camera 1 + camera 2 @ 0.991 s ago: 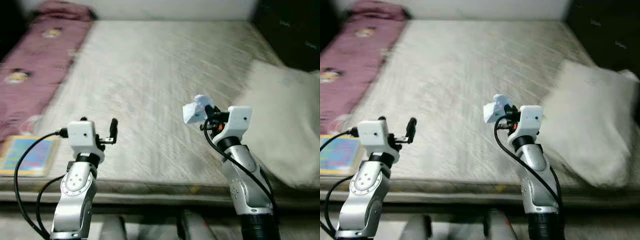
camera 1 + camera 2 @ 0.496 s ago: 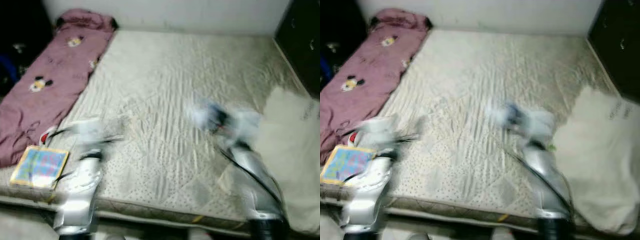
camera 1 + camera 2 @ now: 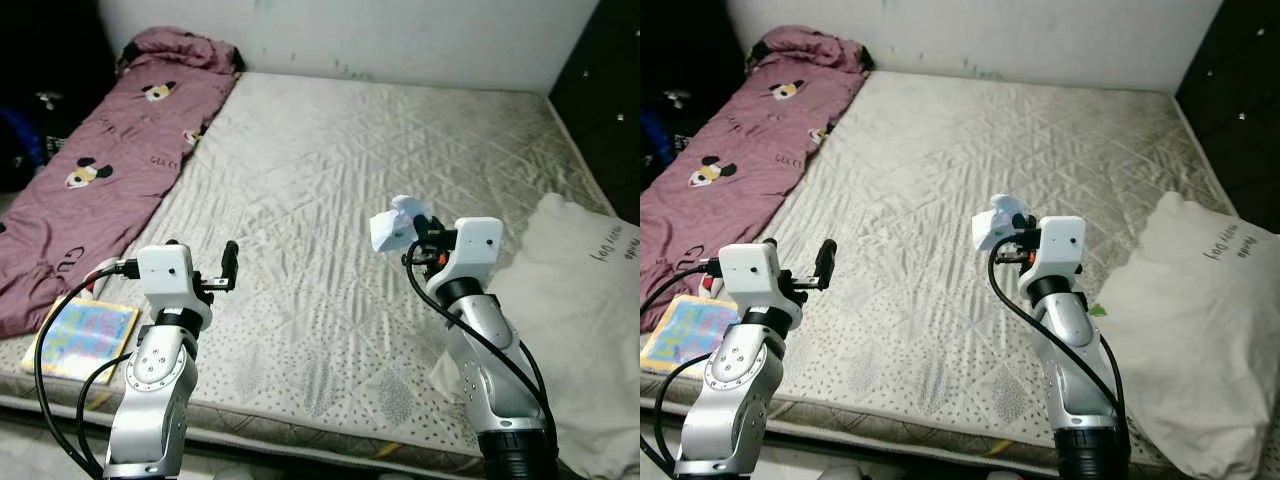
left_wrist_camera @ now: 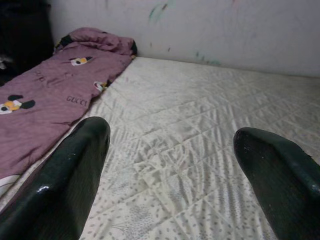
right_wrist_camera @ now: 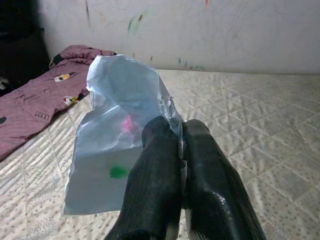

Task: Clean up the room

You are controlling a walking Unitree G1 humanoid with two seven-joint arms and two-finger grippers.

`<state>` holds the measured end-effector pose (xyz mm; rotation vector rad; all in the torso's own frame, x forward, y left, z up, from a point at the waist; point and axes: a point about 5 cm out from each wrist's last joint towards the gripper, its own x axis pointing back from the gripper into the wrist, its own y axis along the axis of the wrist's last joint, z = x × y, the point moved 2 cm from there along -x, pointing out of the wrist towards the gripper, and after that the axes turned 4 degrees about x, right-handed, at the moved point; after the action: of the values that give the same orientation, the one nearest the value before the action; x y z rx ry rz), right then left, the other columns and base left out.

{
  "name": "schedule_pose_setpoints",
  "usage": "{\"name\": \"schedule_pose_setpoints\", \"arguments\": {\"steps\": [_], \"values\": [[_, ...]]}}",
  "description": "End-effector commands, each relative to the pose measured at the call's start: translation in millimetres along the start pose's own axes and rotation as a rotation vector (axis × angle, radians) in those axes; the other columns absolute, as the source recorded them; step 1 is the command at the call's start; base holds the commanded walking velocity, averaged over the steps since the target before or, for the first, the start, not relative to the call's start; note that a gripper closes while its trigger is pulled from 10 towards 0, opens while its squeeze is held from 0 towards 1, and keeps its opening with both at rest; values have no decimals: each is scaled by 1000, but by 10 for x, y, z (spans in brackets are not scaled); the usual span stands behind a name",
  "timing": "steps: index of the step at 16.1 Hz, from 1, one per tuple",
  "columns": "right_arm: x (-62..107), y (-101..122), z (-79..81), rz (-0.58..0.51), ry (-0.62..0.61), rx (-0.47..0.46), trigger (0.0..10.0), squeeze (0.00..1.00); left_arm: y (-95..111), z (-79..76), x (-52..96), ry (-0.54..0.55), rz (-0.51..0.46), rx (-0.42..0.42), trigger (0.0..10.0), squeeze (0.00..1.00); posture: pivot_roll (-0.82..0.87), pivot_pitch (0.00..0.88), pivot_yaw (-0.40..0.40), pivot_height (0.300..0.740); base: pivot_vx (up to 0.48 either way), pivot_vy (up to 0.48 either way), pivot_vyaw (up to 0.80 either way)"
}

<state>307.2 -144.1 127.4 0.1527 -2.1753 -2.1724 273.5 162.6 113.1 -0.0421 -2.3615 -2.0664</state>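
Your right claw (image 5: 181,150) pinches a crumpled pale-blue paper scrap (image 5: 117,160) tight, held up over the cream quilted mattress (image 3: 330,190), while your left claw (image 4: 170,165) hovers wide open, empty, near the maroon cartoon-print blanket (image 3: 110,170).

Silver arms, white wrist blocks, looping black cables, black jaws.

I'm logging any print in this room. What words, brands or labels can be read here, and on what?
"GUCCI" on the maroon blanket, beside its cartoon mouse prints.
Dark lettering on the white pillow: too small to read.
Colourful book cover: print blurred.
Paper scrap held in the right gripper: coloured marks, no words.
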Motion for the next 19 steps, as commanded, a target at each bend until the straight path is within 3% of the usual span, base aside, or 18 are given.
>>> {"name": "schedule_pose_setpoints", "arguments": {"steps": [1, 5, 9, 19], "values": [[-10, -9, -3, 11, -11, -20, 10000, 0, -20, 1, -12, -6, 15, 7, 10000, 0, -100, 7, 11, 740, 0, 311, 0], [-14, -33, 9, 26, -14, -47, 10000, 0, -34, -17, -29, -10, 21, 26, 10000, 0, -101, 6, 9, 740, 0, 480, 0], [-45, -24, 43, 19, -1, -47, 10000, 0, -15, -63, -76, -24, 11, 29, 10000, 0, -94, 0, 8, 740, 0, 480, -702], [-75, -26, 61, 17, 12, -34, 10000, 0, -19, -55, -91, -10, 8, 37, 10000, 0, -90, 0, 2, 740, 0, 480, 0]]}}
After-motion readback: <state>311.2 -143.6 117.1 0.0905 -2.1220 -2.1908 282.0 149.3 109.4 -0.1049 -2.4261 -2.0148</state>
